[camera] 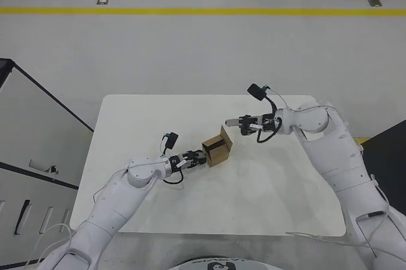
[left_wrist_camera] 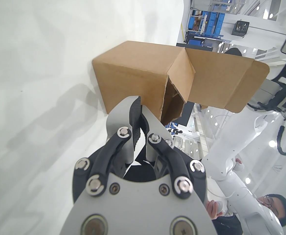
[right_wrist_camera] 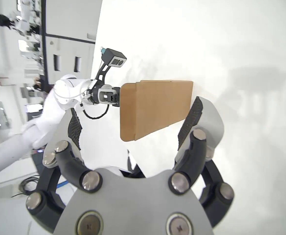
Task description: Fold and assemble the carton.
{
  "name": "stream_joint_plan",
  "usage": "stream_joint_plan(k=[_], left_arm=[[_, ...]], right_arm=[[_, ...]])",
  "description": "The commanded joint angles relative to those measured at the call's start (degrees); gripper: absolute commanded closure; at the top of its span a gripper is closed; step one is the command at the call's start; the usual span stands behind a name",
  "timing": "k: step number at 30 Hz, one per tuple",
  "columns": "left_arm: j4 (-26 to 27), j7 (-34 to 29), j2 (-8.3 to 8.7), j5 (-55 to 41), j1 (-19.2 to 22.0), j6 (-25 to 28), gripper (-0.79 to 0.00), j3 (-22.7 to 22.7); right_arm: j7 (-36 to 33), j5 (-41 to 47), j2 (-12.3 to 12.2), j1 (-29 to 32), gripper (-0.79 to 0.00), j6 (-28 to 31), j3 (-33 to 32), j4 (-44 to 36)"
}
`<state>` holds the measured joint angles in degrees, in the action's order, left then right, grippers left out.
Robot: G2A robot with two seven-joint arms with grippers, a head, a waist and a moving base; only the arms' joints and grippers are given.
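TABLE (camera: pixel 156 115), MID-SHIFT: The carton (camera: pixel 217 150) stands near the middle, the one obstacle between my two pincers. My left gripper (left_wrist_camera: pixel 139 103) is pinched onto its end, so that side is blocked. My right gripper (right_wrist_camera: pixel 135 112), jaws spread wide, faces the opposite side, the carton in line with the gap — one finger near its corner. Bare tabletop spreads broad on the carton's other sides — room to pass.

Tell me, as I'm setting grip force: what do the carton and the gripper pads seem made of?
The carton: plain brown cardboard, matte and unprinted; the ragged torn edge at its open corner shows fibrous board. The pads on the right gripper: probably black rubber, matte, judging by their fine knurled texture, though moulded plastic is possible.
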<state>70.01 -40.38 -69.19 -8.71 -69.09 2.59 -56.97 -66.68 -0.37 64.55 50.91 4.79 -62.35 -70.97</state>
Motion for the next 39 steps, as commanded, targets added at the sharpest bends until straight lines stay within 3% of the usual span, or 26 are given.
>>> stream_joint_plan(k=[1,5,8,14,22,39], left_arm=[[0.00,0.00,0.00,0.00,0.00,0.00,0.000,0.00],[0.00,0.00,0.00,0.00,0.00,0.00,0.000,0.00],[0.00,0.00,0.00,0.00,0.00,0.00,0.000,0.00],[0.00,0.00,0.00,0.00,0.00,0.00,0.000,0.00],[0.00,0.00,0.00,0.00,0.00,0.00,0.000,0.00],[0.00,0.00,0.00,0.00,0.00,0.00,0.000,0.00]], right_arm=[[-1.95,3.66,-0.25,-0.07,-0.785,2.13,-1.41,2.48],[-4.03,5.87,-0.52,-0.26,-0.785,4.54,-2.29,5.94],[-3.72,3.92,-0.40,-0.98,-0.542,4.51,-1.00,7.50],[-2.21,0.80,0.49,-3.39,-0.400,4.56,2.84,8.70],[-1.31,-4.70,1.51,-6.35,-0.311,3.80,7.61,7.39],[-2.42,-9.51,2.22,-7.77,-0.299,2.27,11.91,3.18]])
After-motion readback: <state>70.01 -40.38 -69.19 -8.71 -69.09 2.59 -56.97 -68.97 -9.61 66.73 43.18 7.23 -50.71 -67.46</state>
